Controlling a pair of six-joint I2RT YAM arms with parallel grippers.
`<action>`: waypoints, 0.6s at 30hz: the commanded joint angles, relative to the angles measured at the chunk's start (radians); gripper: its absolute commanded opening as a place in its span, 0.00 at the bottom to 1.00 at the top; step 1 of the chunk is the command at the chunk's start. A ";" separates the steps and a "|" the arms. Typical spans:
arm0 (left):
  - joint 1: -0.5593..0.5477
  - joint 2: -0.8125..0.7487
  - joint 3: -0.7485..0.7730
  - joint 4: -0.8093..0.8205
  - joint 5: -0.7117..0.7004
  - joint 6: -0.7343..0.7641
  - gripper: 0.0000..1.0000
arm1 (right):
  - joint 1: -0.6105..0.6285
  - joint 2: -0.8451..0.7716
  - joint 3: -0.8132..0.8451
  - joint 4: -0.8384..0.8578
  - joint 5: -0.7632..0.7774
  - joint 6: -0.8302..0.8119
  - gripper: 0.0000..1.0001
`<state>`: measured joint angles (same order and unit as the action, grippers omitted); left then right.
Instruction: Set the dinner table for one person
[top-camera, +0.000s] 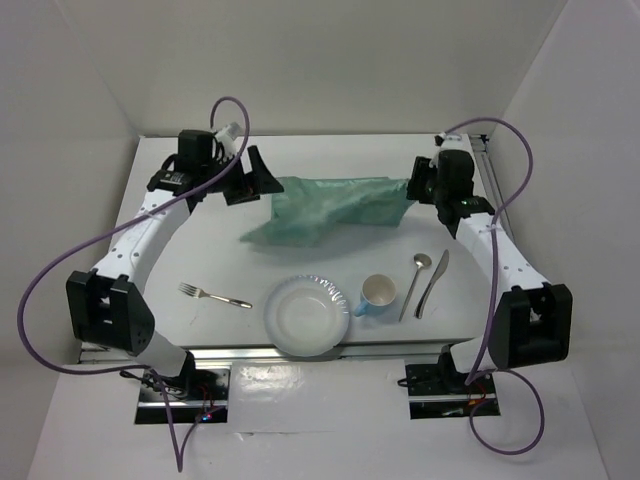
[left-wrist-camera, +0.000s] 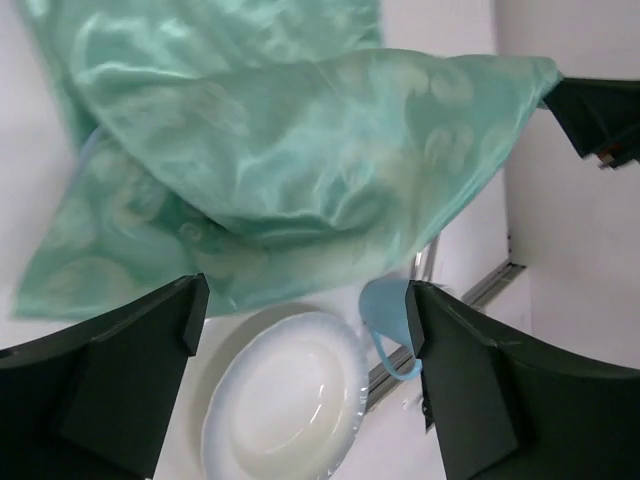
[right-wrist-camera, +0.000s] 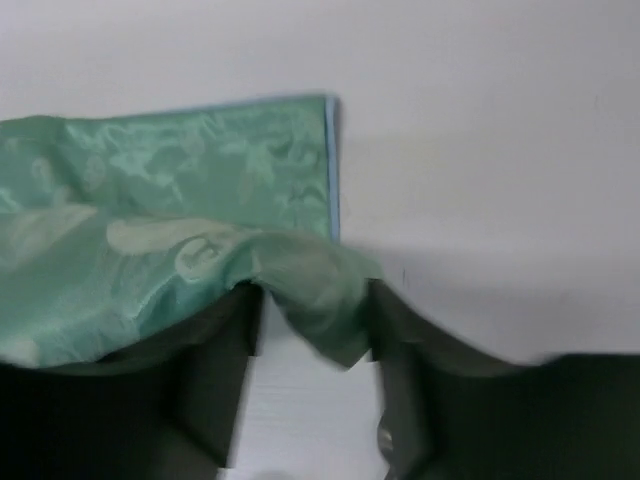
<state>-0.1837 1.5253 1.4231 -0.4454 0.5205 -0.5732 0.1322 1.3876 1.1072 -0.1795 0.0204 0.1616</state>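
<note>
The green patterned cloth mat (top-camera: 330, 208) lies crumpled across the far middle of the white dinner table (top-camera: 200, 255). My right gripper (top-camera: 418, 187) is at the mat's right corner. In the right wrist view a bunched fold of the mat (right-wrist-camera: 318, 300) fills the gap between its fingers, and that corner is raised and stretched. My left gripper (top-camera: 250, 178) is open and empty just left of the mat. In the left wrist view it hangs over the mat (left-wrist-camera: 290, 170), the white plate (left-wrist-camera: 285, 400) and the blue cup (left-wrist-camera: 385, 310).
Along the near side lie a fork (top-camera: 213, 296), the white plate (top-camera: 306, 315), the blue cup (top-camera: 376, 295), a spoon (top-camera: 414, 283) and a knife (top-camera: 433, 283). A metal rail (top-camera: 250, 355) runs along the near edge. White walls close in the back and sides.
</note>
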 joint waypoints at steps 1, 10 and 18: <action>0.013 -0.002 -0.015 -0.016 -0.043 0.015 1.00 | -0.005 -0.035 -0.038 0.023 0.052 0.039 0.67; 0.013 0.018 0.005 -0.180 -0.375 -0.063 0.52 | -0.005 0.008 0.013 -0.107 0.052 0.144 0.83; 0.023 0.032 -0.237 -0.113 -0.334 -0.160 0.84 | -0.048 0.018 0.020 -0.230 0.029 0.240 0.77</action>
<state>-0.1650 1.5528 1.2297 -0.5739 0.1780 -0.6861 0.1013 1.3983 1.0939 -0.3485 0.0471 0.3458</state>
